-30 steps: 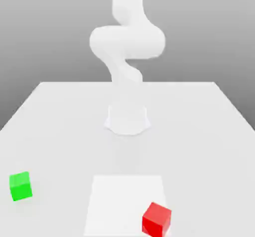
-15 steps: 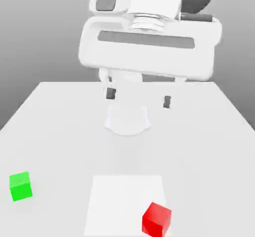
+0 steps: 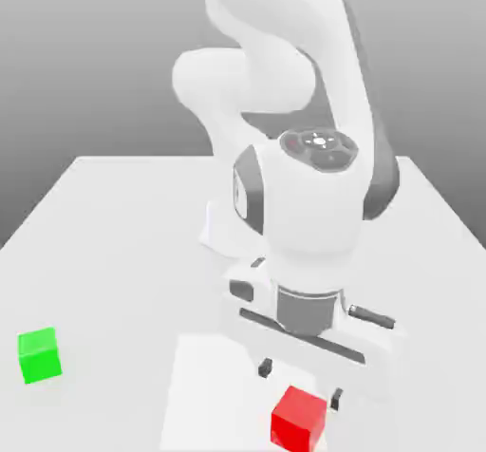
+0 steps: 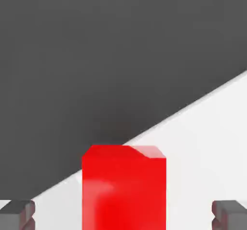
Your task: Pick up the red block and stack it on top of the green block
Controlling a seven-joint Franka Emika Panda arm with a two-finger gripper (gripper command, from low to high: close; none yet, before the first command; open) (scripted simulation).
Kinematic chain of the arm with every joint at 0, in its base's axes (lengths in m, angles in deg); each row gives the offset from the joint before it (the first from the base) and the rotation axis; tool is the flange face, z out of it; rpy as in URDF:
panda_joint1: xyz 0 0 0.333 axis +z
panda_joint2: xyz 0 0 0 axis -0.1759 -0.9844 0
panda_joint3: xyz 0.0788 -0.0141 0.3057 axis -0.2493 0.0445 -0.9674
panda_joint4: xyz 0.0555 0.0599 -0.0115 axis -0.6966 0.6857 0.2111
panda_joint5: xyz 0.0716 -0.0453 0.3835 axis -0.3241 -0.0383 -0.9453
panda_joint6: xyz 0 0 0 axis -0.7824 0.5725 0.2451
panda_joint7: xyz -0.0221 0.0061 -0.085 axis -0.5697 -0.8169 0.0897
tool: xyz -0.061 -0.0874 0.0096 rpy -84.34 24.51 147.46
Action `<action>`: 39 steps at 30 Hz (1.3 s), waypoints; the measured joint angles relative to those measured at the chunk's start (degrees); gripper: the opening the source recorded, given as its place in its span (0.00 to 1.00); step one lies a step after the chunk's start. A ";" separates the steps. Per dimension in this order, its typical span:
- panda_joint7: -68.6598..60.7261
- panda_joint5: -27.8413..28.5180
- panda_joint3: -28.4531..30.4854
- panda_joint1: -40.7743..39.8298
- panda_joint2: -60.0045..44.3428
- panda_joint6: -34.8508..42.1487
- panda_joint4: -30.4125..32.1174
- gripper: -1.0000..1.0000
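Fingers: my gripper [image 3: 299, 385] spread wide, empty, above small red cube [image 3: 299, 419].
Done: nothing lifted.
Left: grasp, stack on green cube [image 3: 39, 354].

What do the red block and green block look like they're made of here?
Red block: smooth, slightly glossy, like plastic; the hand view shows a soft highlight on its face. Green block: flat, uniform colour, probably the same. Both are simulator renders, so the material stays uncertain.

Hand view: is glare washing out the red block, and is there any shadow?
Hand view: a pale sheen on the red block, edges crisp; a soft dark patch beyond it. Exterior view: red block evenly lit, no clear shadow under the open pincer.
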 joint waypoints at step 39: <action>21.31 -16.74 19.91 -25.06 6.68 0.46 5.65 1.00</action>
